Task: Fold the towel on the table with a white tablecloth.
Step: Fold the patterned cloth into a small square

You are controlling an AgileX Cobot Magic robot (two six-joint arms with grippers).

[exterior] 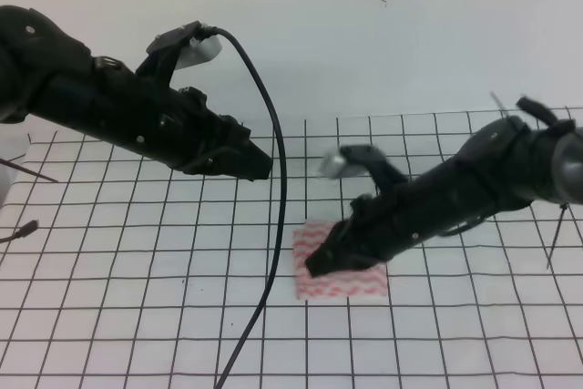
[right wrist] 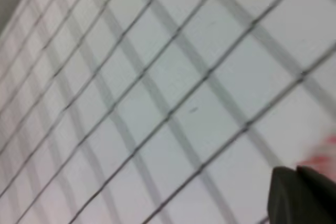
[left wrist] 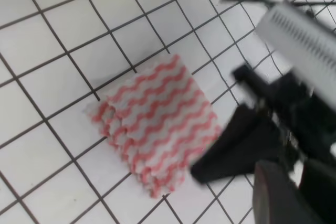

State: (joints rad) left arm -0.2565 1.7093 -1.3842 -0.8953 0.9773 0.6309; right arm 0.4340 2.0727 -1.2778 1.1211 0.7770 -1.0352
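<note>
While both arms hang over the worktop point(exterior: 109, 316), the towel point(exterior: 351, 275) lies flat on the white tablecloth point(exterior: 137, 252), folded to a small squarish pad w/ red-pink wavy stripes, approx. centre of the exterior view, slightly toward 4 o'clock. Left wrist view shows layered, ruffled edges along the pad's 7 o'clock side.

Right claw point(exterior: 314, 266) sits low over the towel's 9 o'clock edge; arm runs off toward 2 o'clock. Its tips read as one dark point, close together; whether they pinch cloth or only overlap it, cannot tell. Right wrist view is blurred: grid lines, a dark fingertip point(right wrist: 299, 195) at 5 o'clock, a sliver of red beside it.

Left claw point(exterior: 260, 167) is raised, well apart from the towel, at approx. 10 o'clock from it; tips appear together, nothing held. Black cable point(exterior: 273, 225) drops from the left arm toward 6 o'clock, passing just beside the towel's left edge.
</note>
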